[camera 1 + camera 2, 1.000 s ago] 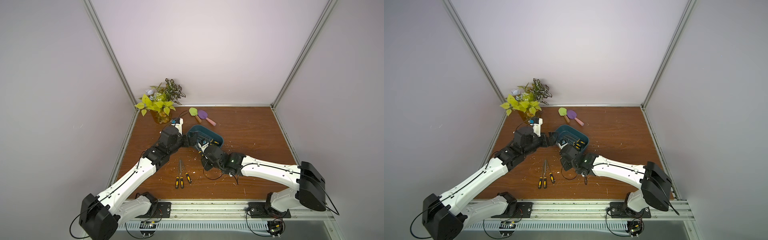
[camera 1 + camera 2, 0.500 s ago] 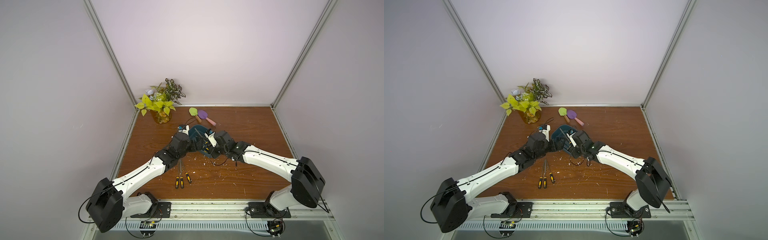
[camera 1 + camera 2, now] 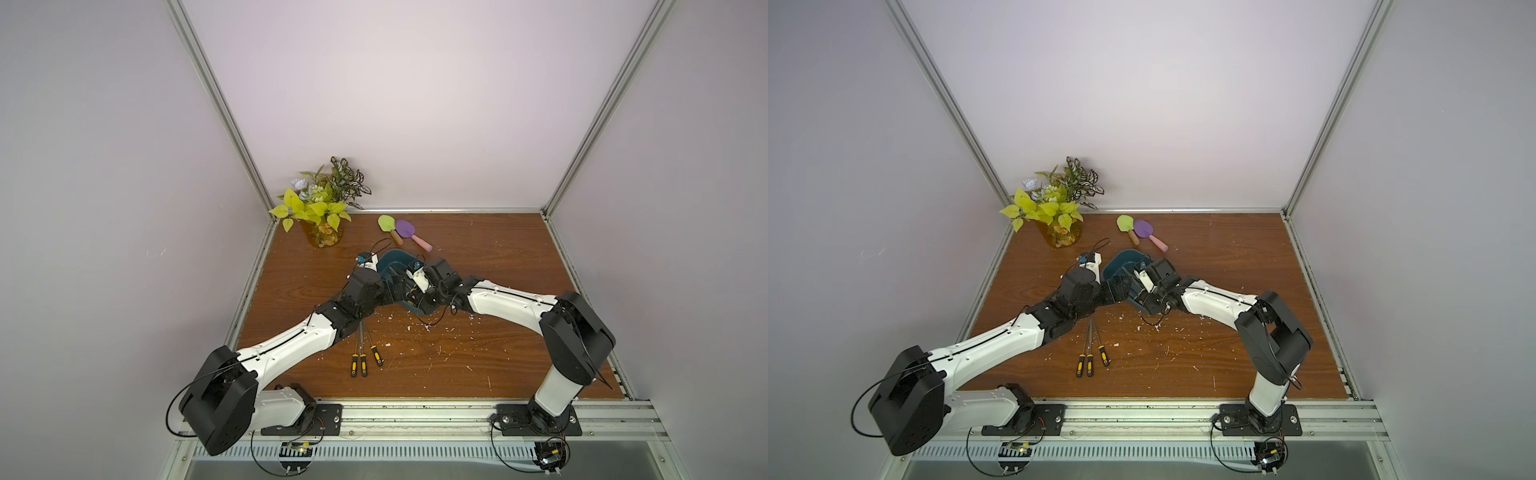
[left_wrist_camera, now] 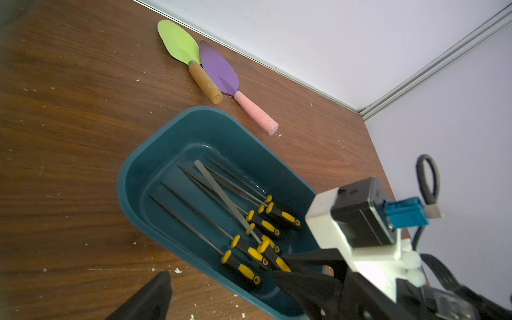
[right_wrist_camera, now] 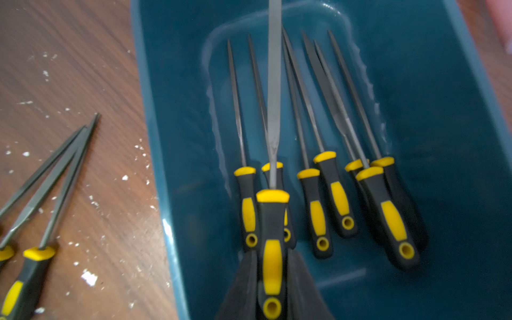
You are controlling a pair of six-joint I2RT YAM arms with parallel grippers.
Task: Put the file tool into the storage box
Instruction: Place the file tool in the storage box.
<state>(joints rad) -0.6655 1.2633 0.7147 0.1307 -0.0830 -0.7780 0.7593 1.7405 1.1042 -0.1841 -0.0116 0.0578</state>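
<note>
Brown wood-grain worktop [image 3: 478,365], scuffed, w/ white crumbs [image 3: 419,328] scattered near the tools. Pale lilac walls, alu frame posts in the corners. Plant [image 3: 320,208] in an amber vase sits in the back corner on the left tool's side. Green trowel [image 4: 180,41] and purple trowel [image 4: 219,72] lie touching, beyond both tools toward the back wall.

Storage box [image 4: 155,155]: dark teal plastic, shallow, rounded corners, thin rim. It sits directly under the right tool [image 5: 273,257] and just beside the left tool [image 3: 388,286]. Seven files [image 5: 318,216] lie inside, black/yellow handles toward the right tool, tips away.

Flat file [image 5: 273,110]: grey flat blade, black handle w/ yellow collar + insert, raised over the others inside the box. The right tool's jaws are closed on its handle.

Left tool: only one finger [image 4: 149,296] shows, well off to the side; jaws apart, holds nothing. Three loose files [image 3: 363,353] lie on the worktop behind the left tool, toward the bases.

Vs 1 sec ago: right tool was short of the box on its near side, w/ the box mostly uncovered in both top views. Now it's over the box, and both arms hide most of it. Loose files, trowels, plant: same pos.
</note>
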